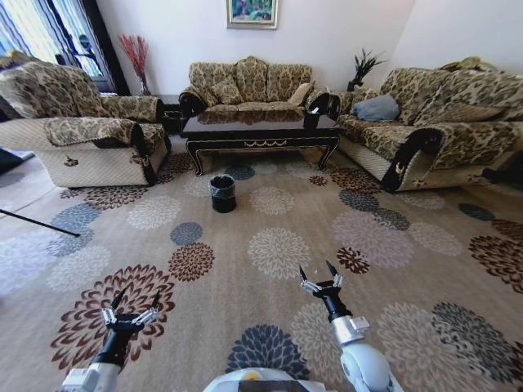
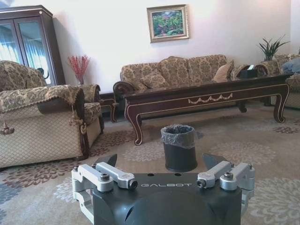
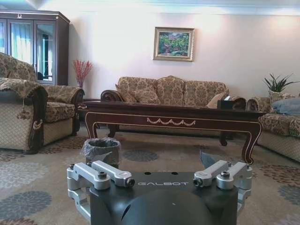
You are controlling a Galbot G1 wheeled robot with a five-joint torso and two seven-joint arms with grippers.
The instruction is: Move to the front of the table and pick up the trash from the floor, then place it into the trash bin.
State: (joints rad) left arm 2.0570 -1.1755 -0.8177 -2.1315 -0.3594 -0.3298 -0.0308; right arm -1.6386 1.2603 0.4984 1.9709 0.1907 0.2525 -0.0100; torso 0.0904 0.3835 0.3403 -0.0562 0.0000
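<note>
A two-armed wheeled robot faces a living room from well back on the floor (image 1: 270, 204), a beige carpet patterned with round flower medallions. Its left gripper (image 1: 131, 309) and right gripper (image 1: 319, 276) are both held low over the carpet ahead of its body, each with fingers spread apart and nothing between them. The trash bin (image 1: 222, 193), small, round, black and lined with a clear plastic bag, stands upright on the carpet just in front of the table (image 1: 260, 131), nearer its left end. The long, dark, glossy coffee table sits between a patterned sofa (image 1: 249, 86) at the back wall, an armchair (image 1: 82, 131) on the robot's left and another sofa (image 1: 441, 122) on its right. A framed painting (image 1: 252, 12) hangs above the back sofa. A small whitish scrap of trash can be made out on the carpet at this distance.
</note>
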